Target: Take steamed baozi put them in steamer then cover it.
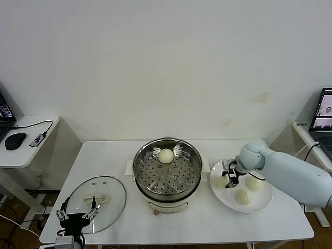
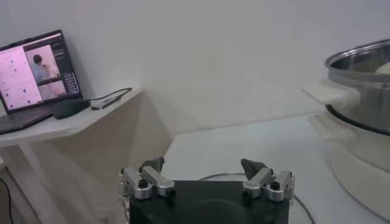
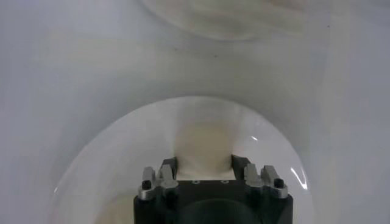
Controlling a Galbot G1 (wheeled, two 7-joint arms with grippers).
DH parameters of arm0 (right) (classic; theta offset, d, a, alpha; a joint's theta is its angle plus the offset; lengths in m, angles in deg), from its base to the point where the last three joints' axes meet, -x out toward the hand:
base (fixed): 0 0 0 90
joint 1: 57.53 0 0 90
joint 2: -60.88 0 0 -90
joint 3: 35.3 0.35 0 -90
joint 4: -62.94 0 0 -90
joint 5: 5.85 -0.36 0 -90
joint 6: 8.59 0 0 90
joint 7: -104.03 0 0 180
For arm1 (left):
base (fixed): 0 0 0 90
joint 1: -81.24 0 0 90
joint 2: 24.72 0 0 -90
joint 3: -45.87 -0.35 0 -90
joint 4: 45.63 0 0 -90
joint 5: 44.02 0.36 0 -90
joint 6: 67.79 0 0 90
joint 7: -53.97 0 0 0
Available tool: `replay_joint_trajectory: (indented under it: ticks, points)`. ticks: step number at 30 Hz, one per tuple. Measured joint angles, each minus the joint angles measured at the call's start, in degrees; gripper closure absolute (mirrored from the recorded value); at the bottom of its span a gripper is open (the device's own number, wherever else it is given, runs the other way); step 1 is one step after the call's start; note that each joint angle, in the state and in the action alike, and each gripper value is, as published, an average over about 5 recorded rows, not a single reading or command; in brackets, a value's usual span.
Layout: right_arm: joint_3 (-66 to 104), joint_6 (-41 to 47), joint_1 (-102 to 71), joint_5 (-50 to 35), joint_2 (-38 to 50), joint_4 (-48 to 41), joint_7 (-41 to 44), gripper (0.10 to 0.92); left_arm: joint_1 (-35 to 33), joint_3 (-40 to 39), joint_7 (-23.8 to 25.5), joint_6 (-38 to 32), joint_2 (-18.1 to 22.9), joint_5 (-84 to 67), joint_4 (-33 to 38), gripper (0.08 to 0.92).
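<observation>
The steamer (image 1: pixel 167 175) stands mid-table with one steamed baozi (image 1: pixel 165 155) on its perforated tray. Three more lie on a white plate (image 1: pixel 227 199) to its right. My right gripper (image 1: pixel 230 176) is down on the plate and closing on the baozi nearest the steamer (image 1: pixel 222 182). In the right wrist view that baozi (image 3: pixel 204 139) sits between the jaws of the right gripper (image 3: pixel 204 163). The other two (image 1: pixel 253 182) (image 1: pixel 243 196) lie free. The glass cover (image 1: pixel 97 201) rests flat at the table's left. My left gripper (image 1: pixel 78 214) (image 2: pixel 204 167) hangs open over its near edge.
A side desk at the left carries a laptop (image 2: pixel 36 73) and a mouse (image 1: pixel 15 140). Another laptop (image 1: pixel 324 111) stands on a desk at the far right. The steamer's side handle (image 2: pixel 326 92) juts toward the cover.
</observation>
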Motion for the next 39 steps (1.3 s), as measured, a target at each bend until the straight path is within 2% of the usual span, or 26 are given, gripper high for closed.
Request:
replay_joint_trajectory:
  ticks: [9,17,29,39]
  points:
    - [-4.0,1.0,10.9,-5.8,3.8,4.6,1.0,0.487,0.1,-0.5,0.2,0.5,-0.1,-0.4,0.8,0.177]
    - [-10.2,4.2,24.0,-14.9,2.6,10.6,-0.1,0.481,0.0,0.0,0.3,0.5,-0.5,-1.0,0.4,0.177]
    - [-16.7,12.8,31.9,-28.7,-9.4,13.9,-6.1,0.474,1.0,-0.1,0.3,0.3,0.3,-0.9,-0.5,0.177]
    - [-18.0,18.4,30.2,-34.0,-21.4,10.5,-10.8,0.474,1.8,-1.0,0.4,0.4,1.0,-0.6,-0.6,0.177]
